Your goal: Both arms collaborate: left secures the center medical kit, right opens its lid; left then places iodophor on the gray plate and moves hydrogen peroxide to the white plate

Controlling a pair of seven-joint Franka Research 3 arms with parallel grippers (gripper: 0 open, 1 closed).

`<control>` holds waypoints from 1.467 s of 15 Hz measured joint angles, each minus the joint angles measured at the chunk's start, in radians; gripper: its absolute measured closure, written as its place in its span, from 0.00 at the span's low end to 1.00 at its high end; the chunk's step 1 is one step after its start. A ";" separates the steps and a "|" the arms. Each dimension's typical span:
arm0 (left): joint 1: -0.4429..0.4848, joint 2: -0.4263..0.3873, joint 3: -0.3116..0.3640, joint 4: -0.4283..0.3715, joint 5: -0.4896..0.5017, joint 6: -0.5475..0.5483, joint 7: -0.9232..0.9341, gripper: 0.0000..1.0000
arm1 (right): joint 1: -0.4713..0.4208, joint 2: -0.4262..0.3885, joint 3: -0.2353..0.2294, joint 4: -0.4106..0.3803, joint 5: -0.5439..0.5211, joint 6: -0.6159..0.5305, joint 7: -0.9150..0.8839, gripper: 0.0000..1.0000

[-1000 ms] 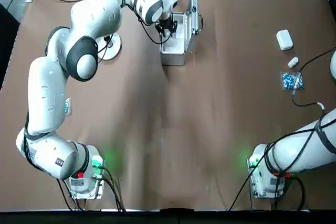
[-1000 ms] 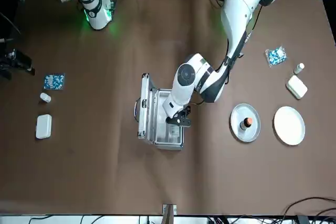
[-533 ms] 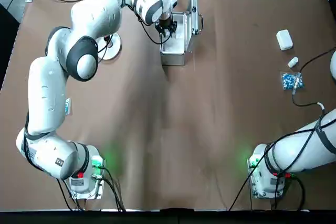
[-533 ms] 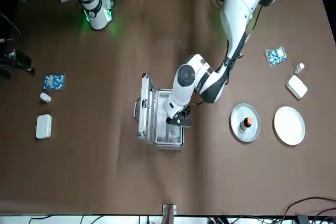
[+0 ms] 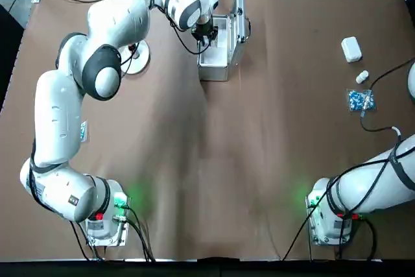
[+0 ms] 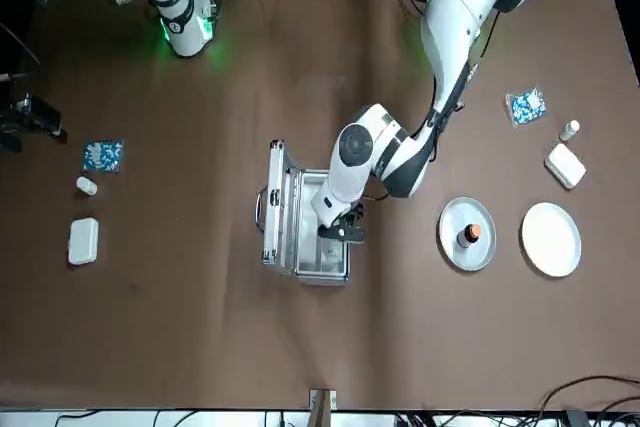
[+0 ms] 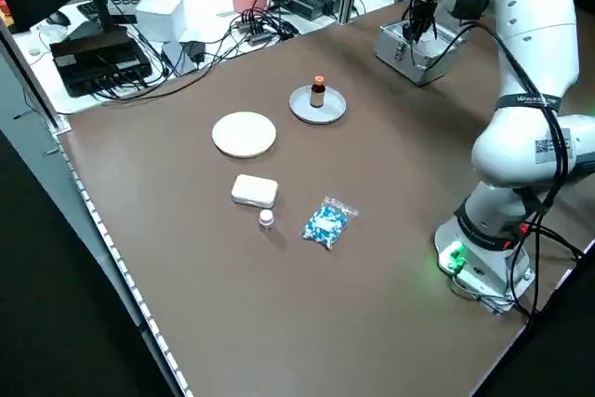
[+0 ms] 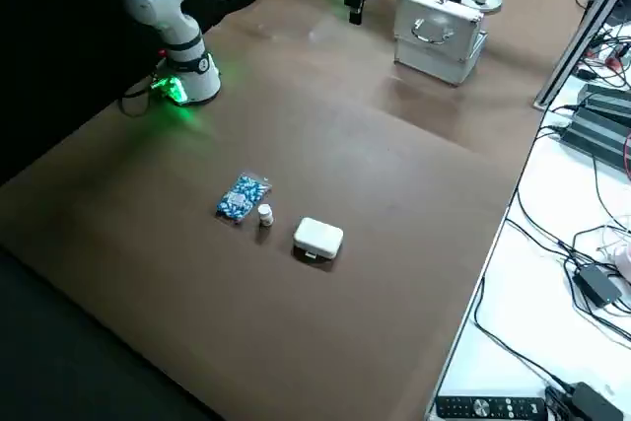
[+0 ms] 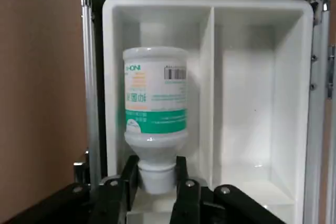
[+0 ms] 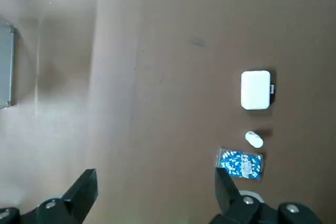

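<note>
Left wrist view: the left gripper (image 9: 157,179) reaches into the small rectangular silver-white metal medical kit (image 9: 94,77), its two dark fingers (image 9: 181,187) closed on the neck and cap of the pale translucent hydrogen peroxide bottle with a teal-green label (image 9: 155,108).
Bottle position: the hydrogen peroxide lies on its side in one of the kit's two white moulded compartments; the compartment beside it holds nothing visible.
Medical kit: it sits at the far middle of the brown table (image 5: 259,128), lid (image 6: 275,202) swung up and standing roughly upright on the side toward the robot's right.
Left arm: the white jointed left arm (image 5: 97,69) stretches across the table, wrist bent down over the open kit (image 5: 217,47).
Gray plate: the round light-gray rimmed gray plate (image 6: 450,247) stands on the robot's left of the kit, with the tiny dark brown iodophor bottle with an orange cap (image 6: 464,237) upright on it.
White plate: the flat cream-white round white plate (image 6: 551,239) lies just beside the gray plate, farther from the kit, bare.
Right gripper: the right gripper (image 10: 152,192) hangs well above the table on the robot's right, jaws wide apart and holding nothing.
Other items: a small white rounded box (image 5: 351,48), a small white vial (image 5: 362,77) and a blue-white packet (image 5: 360,100) lie together on the robot's right; what looks like a matching set (image 7: 279,206) lies on the left, though small in view.
</note>
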 joint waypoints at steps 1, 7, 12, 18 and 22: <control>0.000 0.000 0.000 0.000 0.000 0.000 -0.007 0.68 | 0.000 0.000 0.002 0.000 0.000 0.000 0.000 0.01; 0.002 -0.001 0.000 0.016 0.000 0.000 -0.056 0.68 | 0.001 0.000 0.005 0.000 0.000 0.000 0.000 0.01; 0.006 -0.024 -0.005 0.028 -0.004 -0.006 -0.124 0.68 | 0.000 0.000 0.004 0.000 0.000 0.001 0.000 0.01; 0.051 -0.102 -0.008 0.035 -0.136 -0.021 -0.149 0.68 | 0.000 0.000 0.003 0.000 0.000 0.003 0.000 0.01; 0.099 -0.153 -0.010 0.036 -0.212 -0.074 -0.148 0.68 | 0.000 0.000 0.003 0.000 0.000 0.003 0.000 0.01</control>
